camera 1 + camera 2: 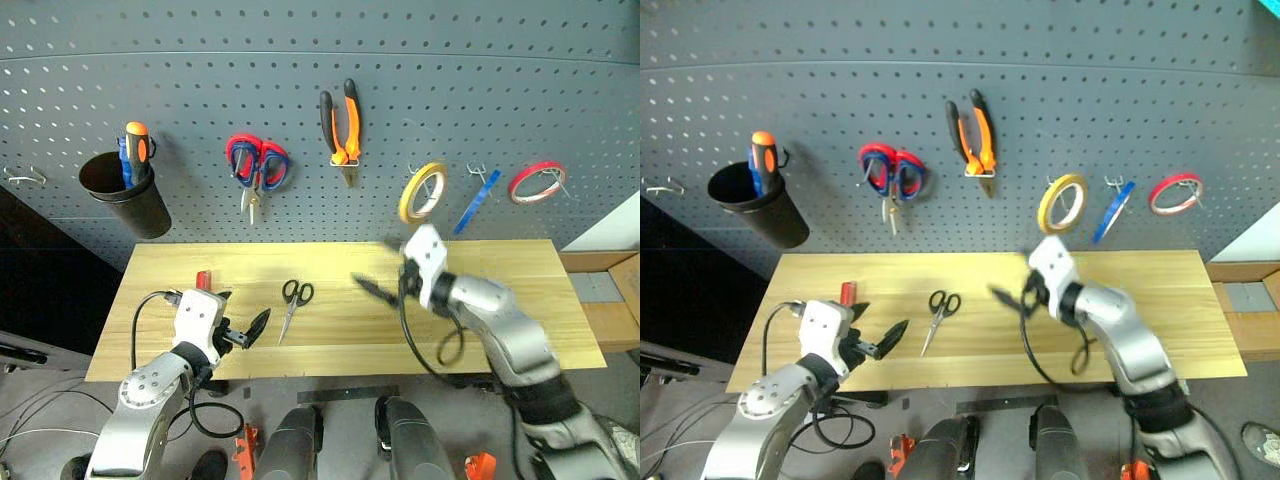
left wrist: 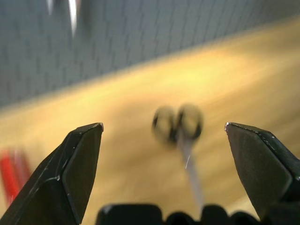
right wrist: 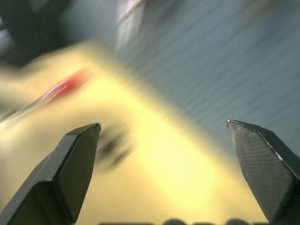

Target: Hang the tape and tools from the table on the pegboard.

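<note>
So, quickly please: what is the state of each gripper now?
Left gripper: fingers open, holding nothing, pointed at the black-handled scissors.
Right gripper: fingers open, holding nothing, above the table.

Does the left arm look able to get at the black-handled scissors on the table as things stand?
Probably yes. The left gripper is open and points at the black-handled scissors, which lie flat on the table just ahead; bare wood lies between them.
</note>
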{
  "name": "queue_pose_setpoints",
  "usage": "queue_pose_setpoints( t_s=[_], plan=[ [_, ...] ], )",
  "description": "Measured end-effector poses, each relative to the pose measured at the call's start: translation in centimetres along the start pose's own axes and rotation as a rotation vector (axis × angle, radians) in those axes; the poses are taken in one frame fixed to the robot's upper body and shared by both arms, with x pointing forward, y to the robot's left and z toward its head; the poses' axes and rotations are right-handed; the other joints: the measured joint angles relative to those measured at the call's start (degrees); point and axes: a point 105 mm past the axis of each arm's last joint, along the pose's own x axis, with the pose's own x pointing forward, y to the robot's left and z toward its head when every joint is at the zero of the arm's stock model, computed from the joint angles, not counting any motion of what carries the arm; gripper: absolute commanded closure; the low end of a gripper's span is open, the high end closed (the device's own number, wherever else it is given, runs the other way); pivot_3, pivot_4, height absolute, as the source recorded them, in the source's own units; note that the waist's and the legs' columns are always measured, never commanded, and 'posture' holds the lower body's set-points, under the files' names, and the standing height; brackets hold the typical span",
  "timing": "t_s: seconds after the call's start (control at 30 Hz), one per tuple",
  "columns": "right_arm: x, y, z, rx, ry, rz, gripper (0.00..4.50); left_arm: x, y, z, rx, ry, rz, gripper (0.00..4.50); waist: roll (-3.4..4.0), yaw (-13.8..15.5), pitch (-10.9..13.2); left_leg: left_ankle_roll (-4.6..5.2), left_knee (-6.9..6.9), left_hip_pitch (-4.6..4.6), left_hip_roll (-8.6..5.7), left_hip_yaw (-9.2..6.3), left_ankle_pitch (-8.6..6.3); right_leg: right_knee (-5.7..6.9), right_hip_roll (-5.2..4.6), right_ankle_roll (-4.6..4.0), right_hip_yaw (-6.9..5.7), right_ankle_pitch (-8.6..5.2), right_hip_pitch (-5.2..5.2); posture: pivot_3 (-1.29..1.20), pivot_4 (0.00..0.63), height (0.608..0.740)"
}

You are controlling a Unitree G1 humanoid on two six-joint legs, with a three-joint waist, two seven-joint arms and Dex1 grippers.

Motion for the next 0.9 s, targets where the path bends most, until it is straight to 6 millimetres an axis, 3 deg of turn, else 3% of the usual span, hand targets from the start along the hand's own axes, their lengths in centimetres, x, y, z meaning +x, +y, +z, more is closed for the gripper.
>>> queue_pose_setpoints(
  t_s=[0.07, 0.13, 0.37, 0.63, 0.9],
  plan=[
    [-0.1, 2.5, -1.2, 0.007, 0.068, 0.121, 0.03, 0.7, -0.3, -1.2, 0.019, 0.094, -0.011, 0.00, 0.00, -0.1, 0.0, 0.01, 0.00, 0.18, 0.01, 0.00, -0.01, -0.01, -0.01, 0.01, -0.01, -0.01, 0.18, -0.04, 0.264, 0.740],
    [0.3, 3.4, -1.6, 0.024, 0.081, 0.153, 0.03, 1.4, -0.8, -1.4, 0.038, 0.142, -0.028, 0.00, -0.01, -0.2, 0.0, 0.04, -0.02, 0.42, 0.02, 0.00, -0.05, -0.04, -0.02, 0.03, 0.01, -0.02, 0.42, -0.04, 0.270, 0.740],
    [1.4, 2.8, -1.4, 0.029, 0.069, 0.107, 0.03, 3.9, -3.1, -1.3, 0.057, 0.207, -0.064, 0.00, -0.02, 0.0, 0.0, 0.04, -0.05, 0.64, 0.00, -0.01, -0.08, -0.11, -0.05, 0.10, 0.01, -0.06, 0.64, -0.03, 0.279, 0.740],
    [1.4, 3.3, -1.6, 0.052, 0.068, 0.128, 0.03, 5.7, -4.2, -4.0, -0.014, 0.354, -0.032, 0.00, -0.03, 0.1, 0.0, 0.05, -0.07, 0.62, 0.00, -0.05, -0.13, -0.13, -0.06, 0.14, 0.03, -0.08, 0.63, -0.05, 0.279, 0.740],
    [1.3, 3.8, -1.6, 0.061, 0.061, 0.146, 0.03, 7.2, -4.6, -3.1, 0.000, 0.340, -0.022, 0.00, -0.03, 0.0, 0.0, 0.04, -0.07, 0.63, 0.00, -0.04, -0.13, -0.18, -0.08, 0.15, 0.03, -0.08, 0.66, -0.06, 0.279, 0.740]
  ],
)
